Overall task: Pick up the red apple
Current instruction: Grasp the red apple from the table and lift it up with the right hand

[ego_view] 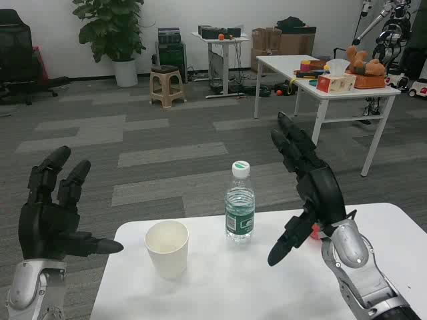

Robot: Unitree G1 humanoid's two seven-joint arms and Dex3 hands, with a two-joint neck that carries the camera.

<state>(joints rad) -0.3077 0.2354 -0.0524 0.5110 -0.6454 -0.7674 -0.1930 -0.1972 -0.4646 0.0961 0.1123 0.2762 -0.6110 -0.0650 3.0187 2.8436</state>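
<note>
Only a red sliver of the apple (315, 231) shows, at four o'clock from the bottle (239, 211), behind the right hand (308, 187). Both hands, left hand (50, 213) included, hold nothing, fingers apart. Likely firm, smooth, light: wrap its widest part.

The red apple (314, 231) shows only as a small sliver behind the right hand (308, 190), so its shape and exact resting spot cannot be told; the white table (220, 287) is cut off by the bottom edge. Both forearms leave the picture at the lower corners.
</note>
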